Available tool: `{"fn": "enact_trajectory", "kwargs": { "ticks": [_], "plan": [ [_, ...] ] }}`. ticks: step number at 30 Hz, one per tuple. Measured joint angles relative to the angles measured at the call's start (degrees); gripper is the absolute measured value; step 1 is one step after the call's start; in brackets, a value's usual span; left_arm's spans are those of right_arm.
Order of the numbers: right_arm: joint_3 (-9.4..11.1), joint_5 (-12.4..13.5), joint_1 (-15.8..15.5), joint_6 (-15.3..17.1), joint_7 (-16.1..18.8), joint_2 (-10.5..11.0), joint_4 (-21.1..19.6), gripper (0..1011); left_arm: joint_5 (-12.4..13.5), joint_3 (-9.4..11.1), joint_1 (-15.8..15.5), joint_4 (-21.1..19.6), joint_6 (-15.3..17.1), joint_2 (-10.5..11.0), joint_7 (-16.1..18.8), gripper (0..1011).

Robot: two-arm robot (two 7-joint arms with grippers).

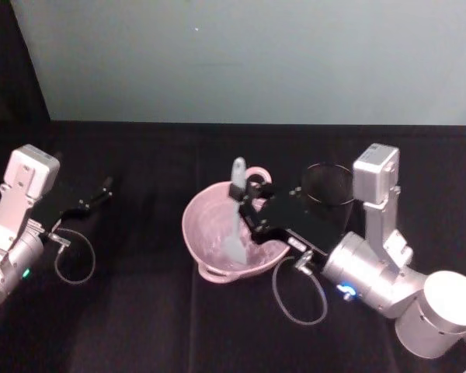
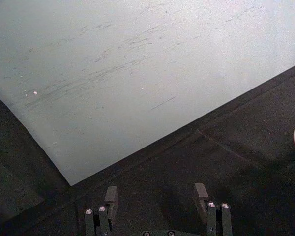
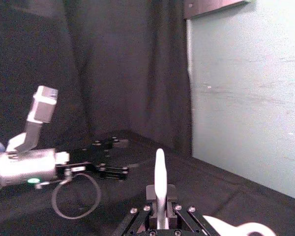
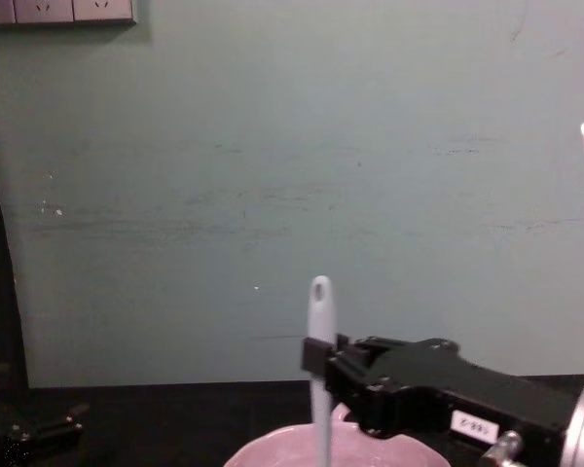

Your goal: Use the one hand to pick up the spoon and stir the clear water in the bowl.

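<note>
Right gripper, clamped on the spoon by its handle with the scoop just below it inside the bowl (left gripper idle, jaws apart, well to its left), could strike the rim and tip the bowl if the stir sweeps too wide.

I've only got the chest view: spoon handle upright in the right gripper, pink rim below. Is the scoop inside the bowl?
Observer: Yes. The head view shows the spoon with its scoop down inside the bowl, held by the right gripper.
Operator: Where's the left gripper?
Observer: The left gripper is open, apart from the bowl on its left.
Operator: Anything beside my arm?
Observer: A black mesh cup stands right of the bowl, behind the right gripper.
</note>
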Motion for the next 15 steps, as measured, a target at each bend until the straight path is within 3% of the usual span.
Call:
{"fn": "enact_trajectory", "kwargs": {
  "ticks": [7, 15],
  "plan": [
    [-2.58, 0.23, 1.79, -0.65, 0.48, -1.35, 1.44, 110, 0.00, 0.00, 0.00, 0.00, 0.00, 0.00, 0.00, 1011],
    [-3.52, -3.60, 7.13, -6.55, -2.21, -5.59, 10.11, 110, 0.00, 0.00, 0.00, 0.00, 0.00, 0.00, 0.00, 1011]
  ]
}}
